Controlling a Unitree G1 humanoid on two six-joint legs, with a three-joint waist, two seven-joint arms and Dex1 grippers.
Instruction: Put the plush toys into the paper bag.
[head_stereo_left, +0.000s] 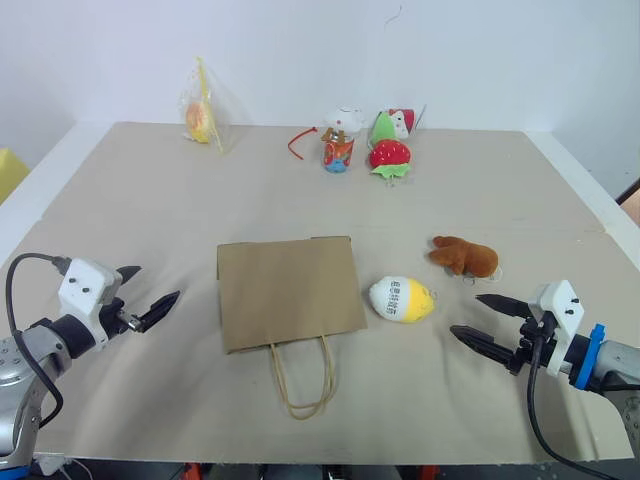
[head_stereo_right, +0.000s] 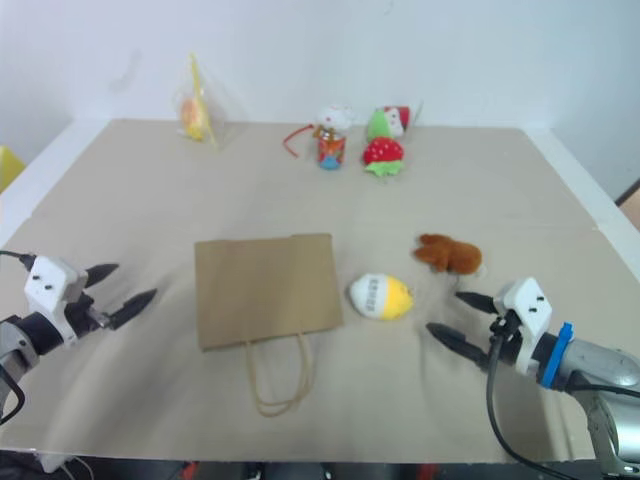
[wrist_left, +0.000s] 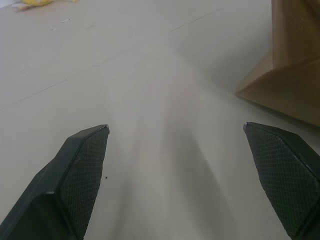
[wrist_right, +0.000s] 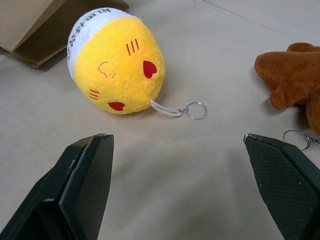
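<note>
Where right claw (wrist_right: 177, 187) gapes, egg plush (wrist_right: 116, 62) key ring (wrist_right: 196, 110)

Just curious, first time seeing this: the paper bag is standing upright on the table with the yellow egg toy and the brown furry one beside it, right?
Not quite. In the left eye view the paper bag lies flat on the table, not upright. The yellow egg toy and the brown furry one do lie beside it.

Stereo head pair, looking down over the tabletop (head_stereo_left: 120, 200). Wrist cameras, low and close behind each end effector, both catching the paper bag (head_stereo_left: 288, 291).
</note>
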